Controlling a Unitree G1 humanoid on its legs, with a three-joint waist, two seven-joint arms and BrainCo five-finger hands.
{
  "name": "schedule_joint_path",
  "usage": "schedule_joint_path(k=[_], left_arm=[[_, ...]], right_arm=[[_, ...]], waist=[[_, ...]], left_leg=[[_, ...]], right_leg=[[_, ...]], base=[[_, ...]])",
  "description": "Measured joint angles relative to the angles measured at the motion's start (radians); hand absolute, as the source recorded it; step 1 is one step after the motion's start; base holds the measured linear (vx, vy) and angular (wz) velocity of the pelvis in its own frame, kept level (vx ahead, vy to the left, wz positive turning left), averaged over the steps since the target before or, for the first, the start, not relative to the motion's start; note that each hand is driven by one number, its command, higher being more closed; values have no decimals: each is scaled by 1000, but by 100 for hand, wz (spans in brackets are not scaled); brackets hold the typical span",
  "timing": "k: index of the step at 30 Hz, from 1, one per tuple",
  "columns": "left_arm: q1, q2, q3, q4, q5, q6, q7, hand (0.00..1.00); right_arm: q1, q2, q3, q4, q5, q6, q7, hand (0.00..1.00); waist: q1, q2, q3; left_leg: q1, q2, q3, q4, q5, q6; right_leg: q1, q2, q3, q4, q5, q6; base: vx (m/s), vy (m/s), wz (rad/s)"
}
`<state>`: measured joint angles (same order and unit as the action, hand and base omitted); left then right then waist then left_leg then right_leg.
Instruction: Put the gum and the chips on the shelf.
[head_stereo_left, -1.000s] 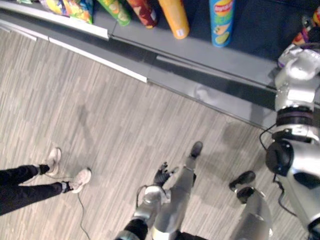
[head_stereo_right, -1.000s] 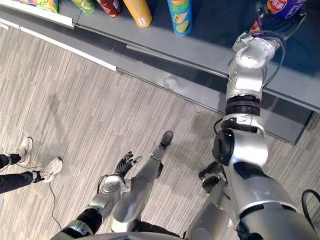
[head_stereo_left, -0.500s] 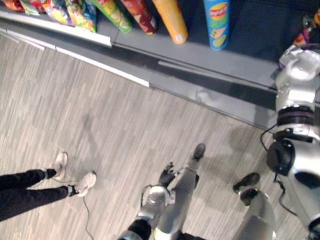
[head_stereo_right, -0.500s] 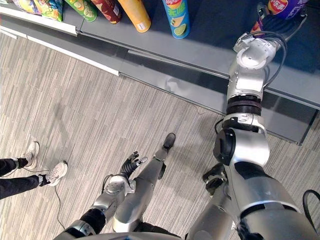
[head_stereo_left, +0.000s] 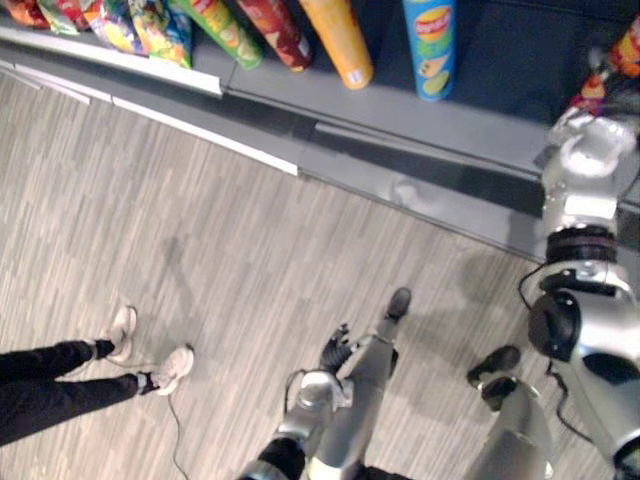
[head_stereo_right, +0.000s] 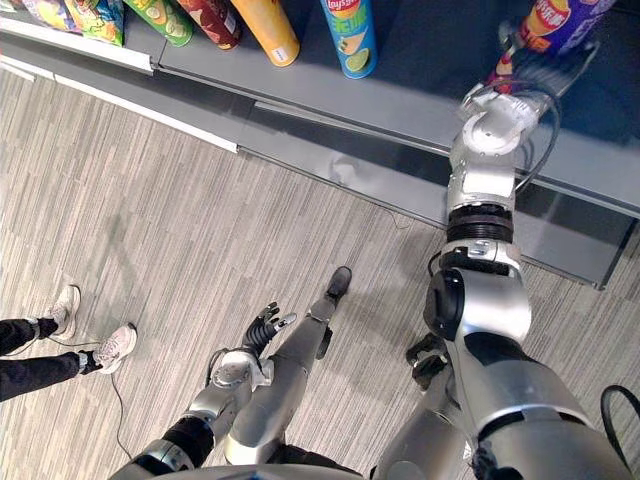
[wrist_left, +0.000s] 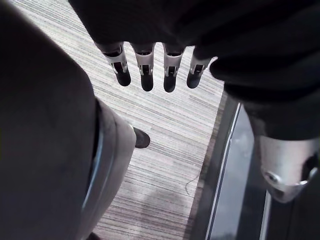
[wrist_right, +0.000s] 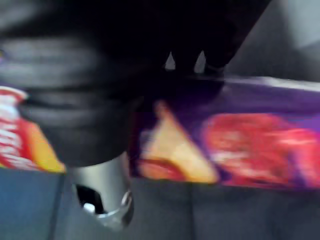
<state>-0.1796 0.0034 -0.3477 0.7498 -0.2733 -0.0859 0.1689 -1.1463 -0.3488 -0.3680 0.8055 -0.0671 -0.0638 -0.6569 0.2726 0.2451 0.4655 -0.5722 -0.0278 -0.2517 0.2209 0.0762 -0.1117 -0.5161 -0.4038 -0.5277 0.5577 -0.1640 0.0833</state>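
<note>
A purple chips can with red and yellow print lies tilted over the dark shelf at the far right. My right hand reaches up to it, and in the right wrist view its dark fingers curl over the can. My left hand hangs low beside me over the floor. Its fingers are straight and hold nothing.
Further left on the shelf stand a blue can, an orange can, a red one and a green one, with snack bags past them. A person's legs and white shoes are on the wood floor at the left.
My right arm has shifted slightly left along the shelf, and more of the purple can shows. The camera has moved a little. The left hand has stayed put.
</note>
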Motion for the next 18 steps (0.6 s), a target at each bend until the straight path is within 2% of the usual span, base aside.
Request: schedule_joint_path(k=[1,3,10,18], left_arm=[[0,0,0,0,0,0,-1,0],[0,0,0,1,0,0,-2,0],[0,-1,3,6,0,1,-13,0],[1,-10,31,9,0,2,-17,0]], right_arm=[[32,28,-10,14,3,12,10,0],[49,50,-9,6,-3,-2,12,0],[67,88,-9,-1,-1,0,28,0],[121,100,-8,-24,-2,-10,31,0]], waist=[[1,0,0],[-2,0,0],[-22,0,0],[-24,-1,0]], left_leg=[[0,0,5,0,0,0],[-1,0,10,10,-5,0],[-2,1,20,30,-19,1],[3,14,34,30,-21,-1]], right_leg=[[-4,-1,5,2,0,0],[-4,0,11,3,0,0],[-4,1,22,3,0,0],[-6,13,32,5,0,-1]], base=[[17,-31,-5],[17,-30,-7],[2,-22,-4],[26,-41,-5]])
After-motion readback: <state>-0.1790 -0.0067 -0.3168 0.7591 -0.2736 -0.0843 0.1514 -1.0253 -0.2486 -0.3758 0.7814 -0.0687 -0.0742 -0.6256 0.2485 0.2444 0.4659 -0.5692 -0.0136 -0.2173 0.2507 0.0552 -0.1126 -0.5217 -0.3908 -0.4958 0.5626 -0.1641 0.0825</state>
